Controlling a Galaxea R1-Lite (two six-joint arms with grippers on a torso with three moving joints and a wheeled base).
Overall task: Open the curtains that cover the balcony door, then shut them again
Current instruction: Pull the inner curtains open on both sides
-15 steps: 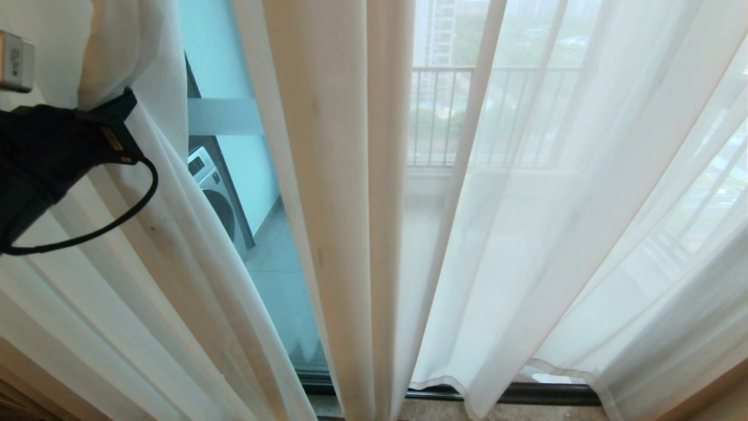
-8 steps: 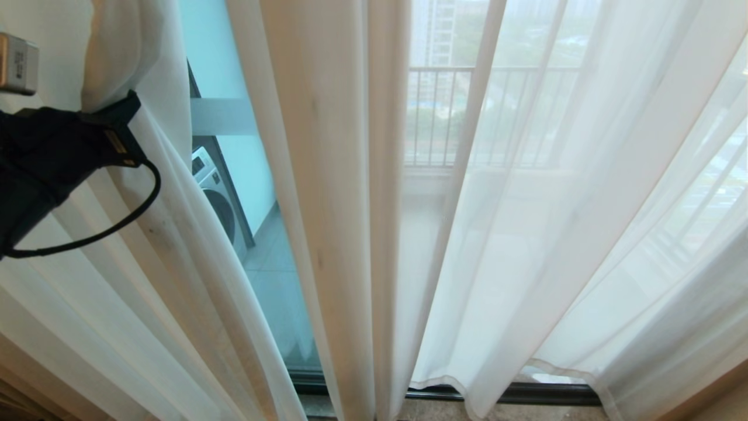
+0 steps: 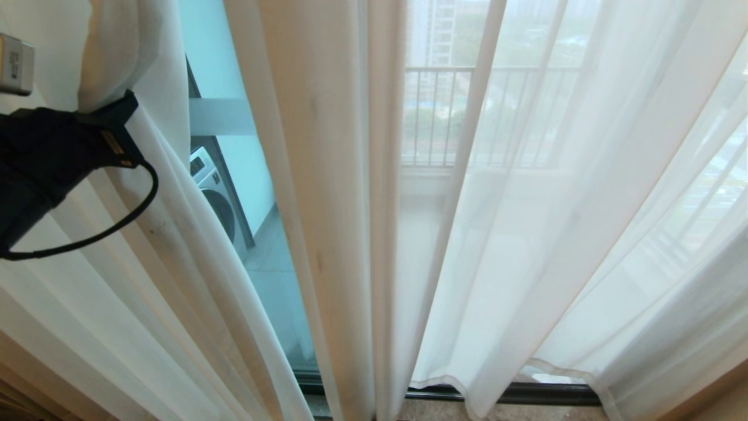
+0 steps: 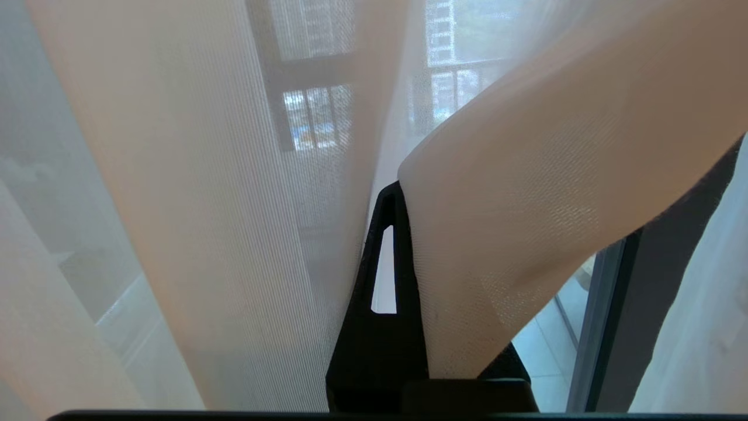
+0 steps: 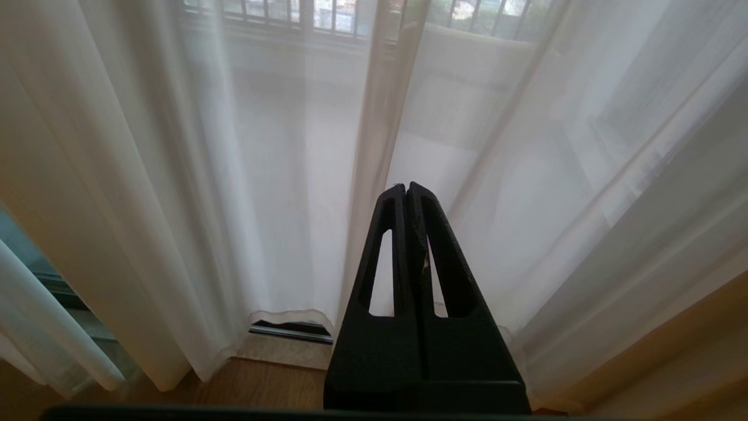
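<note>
Your curtains (image 3: 327, 193) hang floor-length, their long axis running top to bottom, folds fanning slightly outward toward the floor; the sheer panels cover most of the balcony door (image 3: 234, 64) across the middle and right, while a narrow gap stands open left of centre, showing bare glass with its frosted stripe (image 3: 222, 117); the left panel slants away from that gap toward the lower left.

Your left gripper (image 4: 397, 193) sits at the left edge of the head view, at the upper part of the left panel; its fingers are pressed together, pinching a fold of the curtains, and in the left wrist view the fabric drapes over one finger and hides it while the other shows bare.

Your right gripper (image 5: 406, 186) is out of the head view; in its own wrist view it points at the hanging fabric low down near the wooden floor (image 5: 274, 380), fingers pressed together on nothing, apart from the cloth.

Through the gap you see a washing machine (image 3: 213, 193) behind the glass, and a dark door frame (image 3: 198, 99) beside it; a balcony railing (image 3: 467, 111) shows through the sheer fabric; the black bottom track (image 3: 526, 393) lies under the hems; the left arm's small wrist camera (image 3: 14, 64) sits just above it.
</note>
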